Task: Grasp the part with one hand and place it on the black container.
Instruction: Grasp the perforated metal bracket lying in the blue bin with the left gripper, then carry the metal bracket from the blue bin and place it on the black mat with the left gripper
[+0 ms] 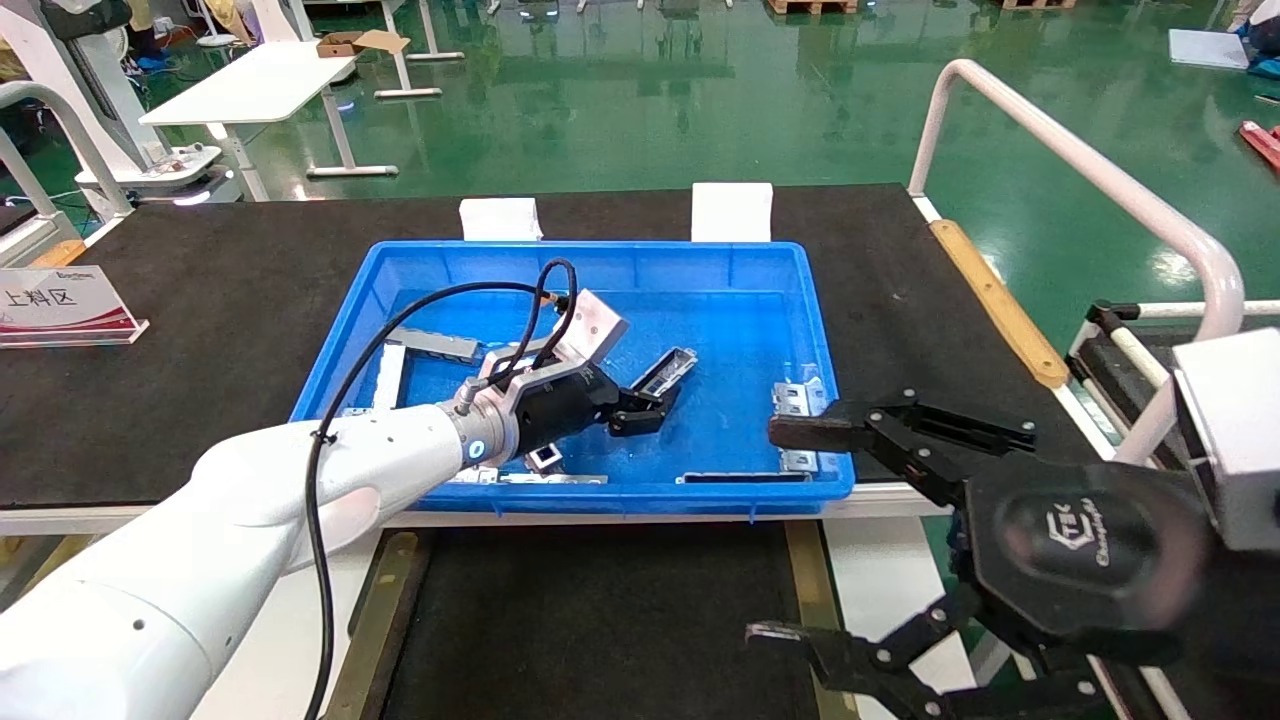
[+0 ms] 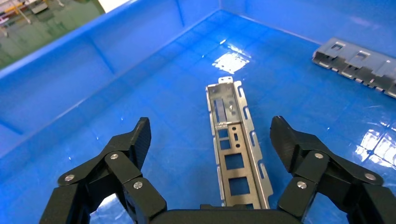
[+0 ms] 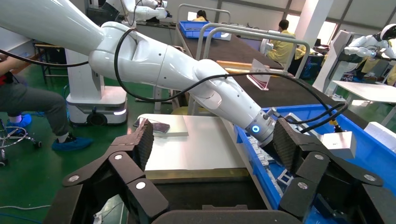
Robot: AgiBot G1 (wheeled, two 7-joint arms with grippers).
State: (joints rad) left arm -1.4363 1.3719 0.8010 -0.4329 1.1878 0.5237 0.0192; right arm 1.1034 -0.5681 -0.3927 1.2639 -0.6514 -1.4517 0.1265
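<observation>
The part [image 2: 236, 173] is a narrow silver channel with rectangular cut-outs, lying flat on the floor of the blue bin [image 2: 70, 74]. My left gripper [image 2: 212, 135] is open and straddles its near end, one finger on each side and apart from it. The head view places this left gripper [image 1: 648, 408] mid-bin, at the lower end of the part [image 1: 668, 372]. The black container [image 1: 600, 620], with tan side strips, lies in front of the bin. My right gripper [image 1: 790, 530] hovers open and empty over the container's right edge; the right wrist view shows the right gripper [image 3: 212, 140] above the black container [image 3: 201, 198].
The blue bin [image 1: 600, 260] also holds other metal pieces: a bracket [image 1: 800, 400] by its right wall, a grey bar [image 1: 435, 343] and a similar channel [image 2: 359, 63]. A white rail [image 1: 1080, 160] stands to the right. A sign [image 1: 60, 305] sits far left.
</observation>
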